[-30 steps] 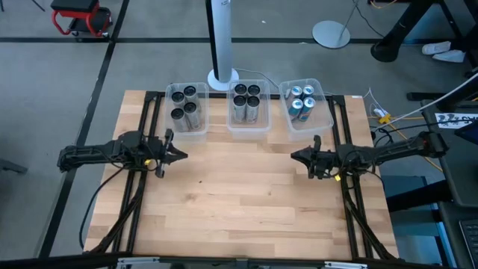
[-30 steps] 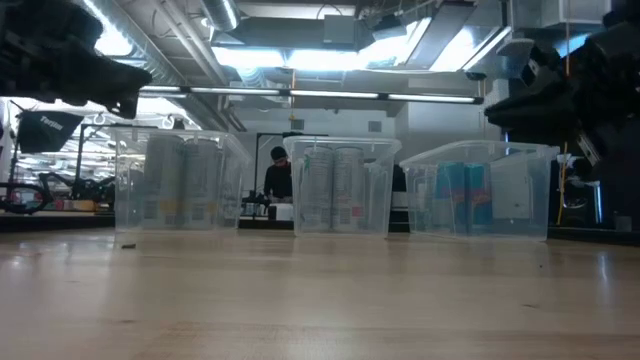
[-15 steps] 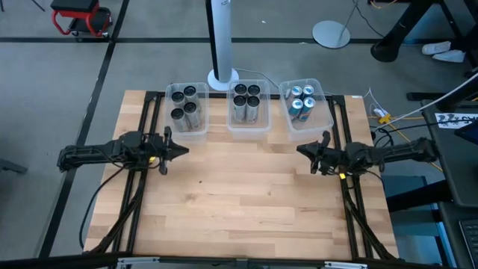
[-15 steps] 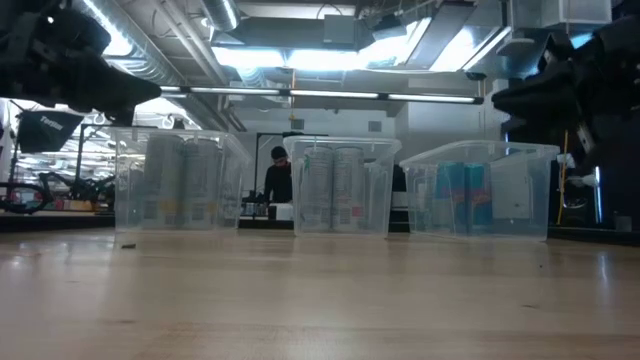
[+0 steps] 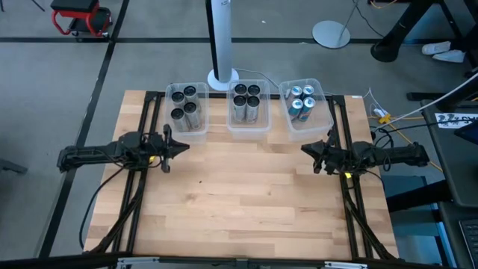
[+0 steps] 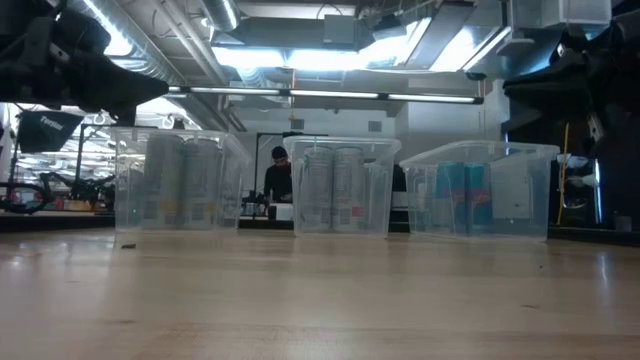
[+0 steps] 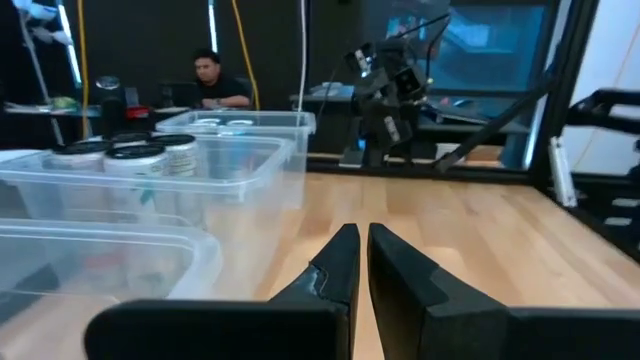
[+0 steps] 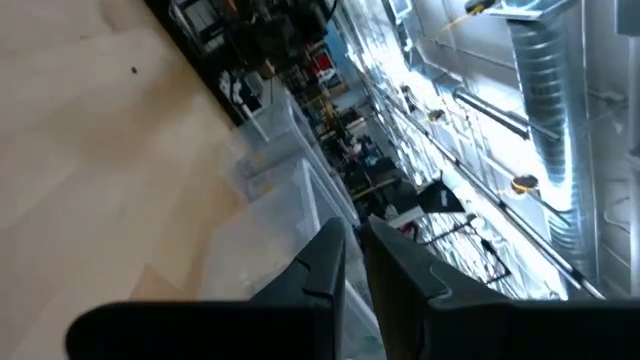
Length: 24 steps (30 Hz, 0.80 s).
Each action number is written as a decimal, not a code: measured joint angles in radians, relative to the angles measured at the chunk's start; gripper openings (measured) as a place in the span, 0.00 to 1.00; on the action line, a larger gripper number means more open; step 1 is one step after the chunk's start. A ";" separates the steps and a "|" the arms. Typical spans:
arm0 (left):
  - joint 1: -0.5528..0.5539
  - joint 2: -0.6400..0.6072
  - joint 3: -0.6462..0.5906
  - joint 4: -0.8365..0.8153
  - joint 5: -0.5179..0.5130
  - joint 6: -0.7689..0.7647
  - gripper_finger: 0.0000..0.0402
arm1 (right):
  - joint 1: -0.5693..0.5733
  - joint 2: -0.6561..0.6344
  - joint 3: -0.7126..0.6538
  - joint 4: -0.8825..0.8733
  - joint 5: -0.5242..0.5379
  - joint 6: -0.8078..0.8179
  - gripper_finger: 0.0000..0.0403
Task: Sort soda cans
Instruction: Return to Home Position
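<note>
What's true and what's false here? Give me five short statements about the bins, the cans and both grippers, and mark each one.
1. Three clear bins stand in a row at the far edge of the table: left bin, centre bin, right bin. True.
2. The blue cans are in the left bin. False: they are in the right bin.
3. One can lies loose on the table. False: every can seen is in a bin.
4. The left gripper holds a can. False: it is shut and empty, over the table's left side.
5. The right gripper is shut and empty, near the right bin. True.
</note>
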 joint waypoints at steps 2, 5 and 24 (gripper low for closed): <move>0.008 0.001 0.000 0.001 -0.005 0.008 0.04 | 0.000 0.000 0.000 -0.004 -0.018 -0.001 0.11; 0.024 0.008 0.000 0.003 -0.017 0.000 0.04 | 0.000 0.002 0.000 -0.006 -0.027 -0.014 0.11; 0.025 0.008 0.000 0.004 -0.019 -0.008 0.04 | 0.000 0.003 0.000 0.004 -0.016 -0.017 0.11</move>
